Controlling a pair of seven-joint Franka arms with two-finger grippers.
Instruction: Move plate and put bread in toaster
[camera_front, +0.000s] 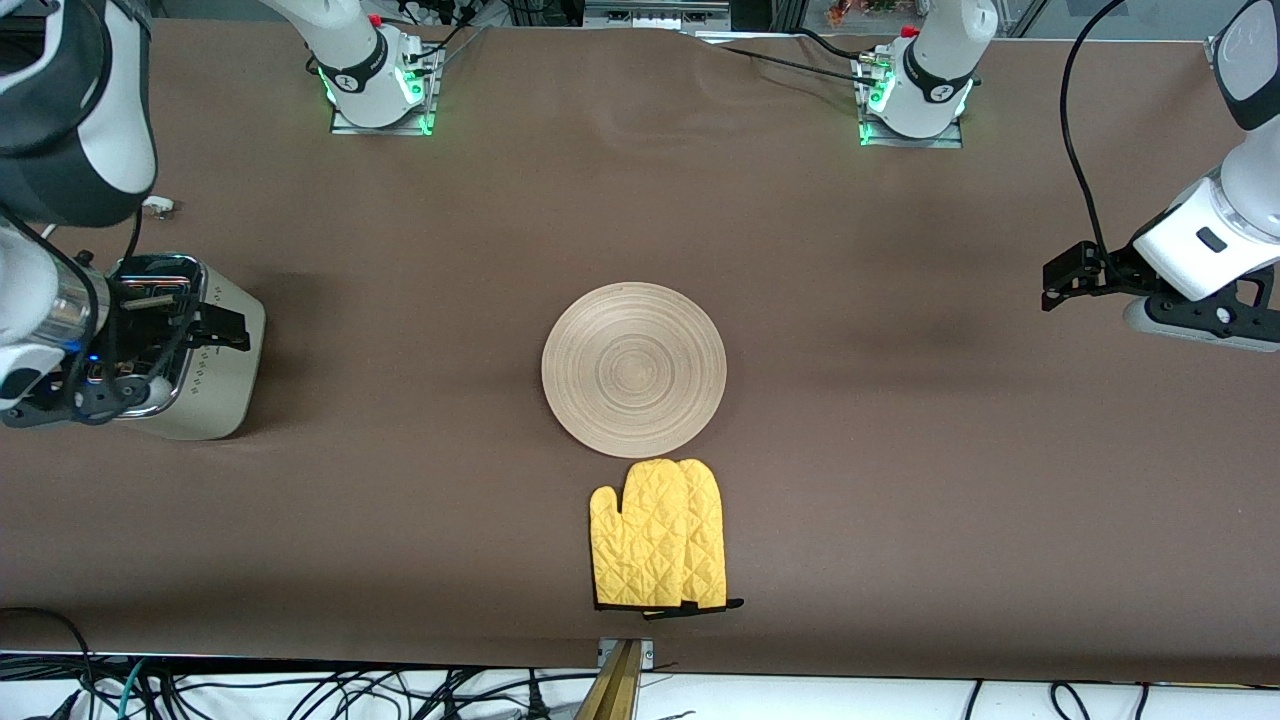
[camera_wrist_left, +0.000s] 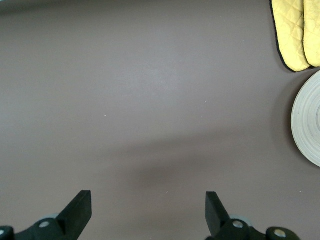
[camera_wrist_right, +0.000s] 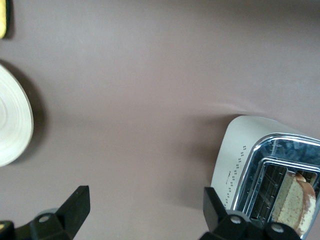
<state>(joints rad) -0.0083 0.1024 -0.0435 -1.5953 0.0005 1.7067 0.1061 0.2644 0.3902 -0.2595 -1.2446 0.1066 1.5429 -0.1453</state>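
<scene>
Brown tablecloth (camera_front: 900, 450) (wrinkled near bases); plate (camera_front: 634, 369) mid-table.

A brown tabletop (camera_front: 900, 450) carries four things. The round light-wood plate (camera_front: 634, 368) lies flat near its middle. Just beside the plate, nearer the front camera, lies a pair of yellow quilted oven mitts (camera_front: 660, 535), one overlapping the other. The cream toaster (camera_front: 205, 365) stands at the right arm's end, well apart from the plate. Both arm bases are bolted along the edge farthest from the front camera.
</scene>
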